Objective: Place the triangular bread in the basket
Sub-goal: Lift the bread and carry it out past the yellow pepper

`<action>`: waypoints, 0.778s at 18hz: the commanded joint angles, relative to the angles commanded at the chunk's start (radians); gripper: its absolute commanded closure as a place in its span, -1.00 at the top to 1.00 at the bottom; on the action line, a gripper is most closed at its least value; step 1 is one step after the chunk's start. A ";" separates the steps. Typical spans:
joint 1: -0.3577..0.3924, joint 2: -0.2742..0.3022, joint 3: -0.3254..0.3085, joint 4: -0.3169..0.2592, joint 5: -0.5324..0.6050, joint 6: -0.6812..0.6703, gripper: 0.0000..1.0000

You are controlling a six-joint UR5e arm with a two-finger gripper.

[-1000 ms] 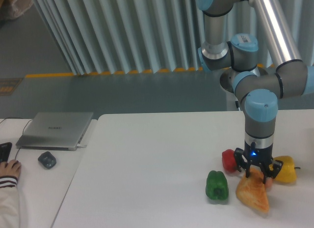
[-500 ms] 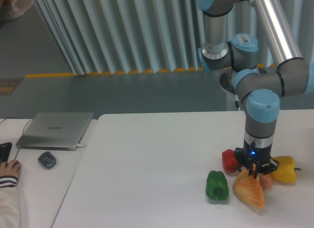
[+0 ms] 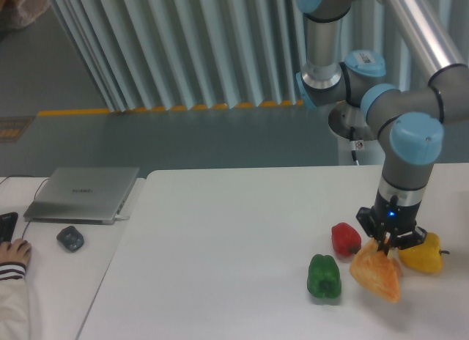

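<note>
Though the grey laptop (image 3: 82,193) carries a faint mark on its lid, it is too small to read. Over the white tabletop (image 3: 234,230), the claw (image 3: 388,246) is clamped on the top corner of the triangular bread (image 3: 377,272), which hangs between the red pepper (image 3: 345,238) and the yellow pepper (image 3: 423,255), right of the green pepper (image 3: 323,276). Since half a second ago, claw and bread have shifted slightly right and risen a little.
</note>
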 joint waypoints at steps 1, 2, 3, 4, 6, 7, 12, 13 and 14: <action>0.014 0.006 -0.002 -0.002 0.002 0.035 -0.89; 0.025 0.011 -0.003 -0.005 0.003 0.068 -0.89; 0.037 0.017 -0.005 -0.009 0.012 0.159 -0.89; 0.055 0.026 -0.011 -0.011 0.021 0.248 -0.89; 0.098 0.037 -0.014 -0.026 0.051 0.419 -0.87; 0.109 0.037 -0.012 -0.026 0.052 0.439 -0.87; 0.166 0.034 -0.011 -0.021 0.055 0.652 -0.87; 0.176 0.032 -0.011 -0.018 0.060 0.683 -0.87; 0.189 0.032 -0.011 -0.018 0.087 0.713 -0.87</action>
